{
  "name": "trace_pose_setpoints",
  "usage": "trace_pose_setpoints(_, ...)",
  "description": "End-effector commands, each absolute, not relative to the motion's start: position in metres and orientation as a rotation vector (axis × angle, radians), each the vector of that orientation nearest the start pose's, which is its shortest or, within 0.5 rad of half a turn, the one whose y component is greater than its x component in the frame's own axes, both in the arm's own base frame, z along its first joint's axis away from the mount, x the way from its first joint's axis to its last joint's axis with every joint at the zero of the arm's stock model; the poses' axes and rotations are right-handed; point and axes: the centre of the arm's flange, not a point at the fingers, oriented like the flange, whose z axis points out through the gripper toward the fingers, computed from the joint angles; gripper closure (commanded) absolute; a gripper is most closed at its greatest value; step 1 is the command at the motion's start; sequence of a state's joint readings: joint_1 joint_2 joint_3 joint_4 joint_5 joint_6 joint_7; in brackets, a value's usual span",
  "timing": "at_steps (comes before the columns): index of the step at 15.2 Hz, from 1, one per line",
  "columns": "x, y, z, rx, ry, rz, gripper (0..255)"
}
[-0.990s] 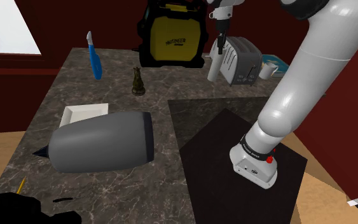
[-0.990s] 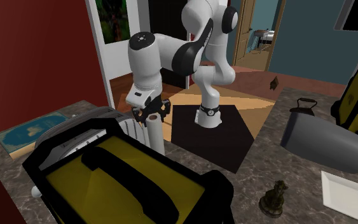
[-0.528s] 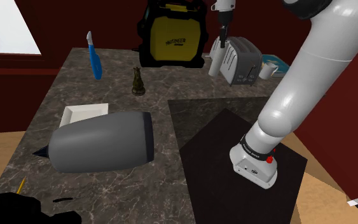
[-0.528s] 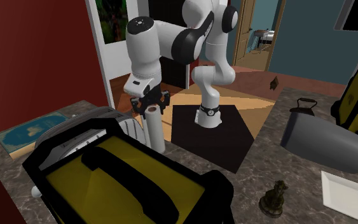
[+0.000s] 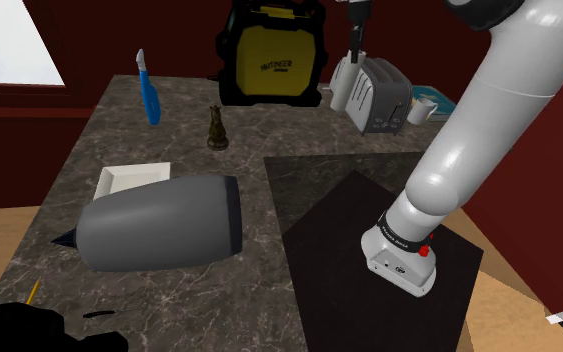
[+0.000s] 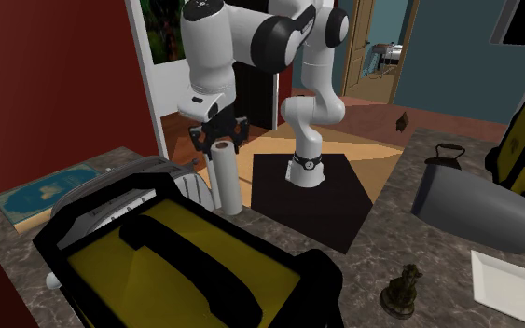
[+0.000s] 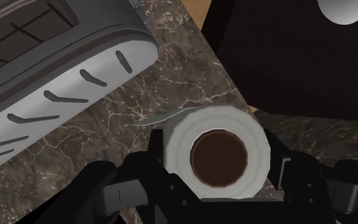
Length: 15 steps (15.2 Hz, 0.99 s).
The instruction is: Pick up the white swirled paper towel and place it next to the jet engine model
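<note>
Reaching high from its stand, your white arm [image 6: 215, 56] points the black gripper [image 6: 219, 140] straight down. It is closed around the top of the white paper towel roll [image 6: 225, 182]. The roll is upright in the air just beside the grey toaster [image 5: 381, 95] and well apart from the grey jet engine model [image 5: 159, 228] on the dark marbled worktop [image 5: 179, 300]. You see dark red walls [image 5: 119, 40] behind.

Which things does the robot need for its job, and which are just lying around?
For the job: gripper, paper towel roll, jet engine model.
Just lying around: toaster, yellow case, dark figurine, blue tool, white tray, mug.
</note>
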<state>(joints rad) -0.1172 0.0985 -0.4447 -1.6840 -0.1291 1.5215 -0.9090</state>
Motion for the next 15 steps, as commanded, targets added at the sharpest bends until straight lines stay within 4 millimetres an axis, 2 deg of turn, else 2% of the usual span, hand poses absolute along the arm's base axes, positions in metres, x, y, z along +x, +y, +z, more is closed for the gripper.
trace_pose_setpoints(1,0.473,-0.303,0.531,-3.017,-0.539,0.466,255)
trace_pose_setpoints(15,0.473,-0.303,0.605,-3.017,-0.539,0.466,255)
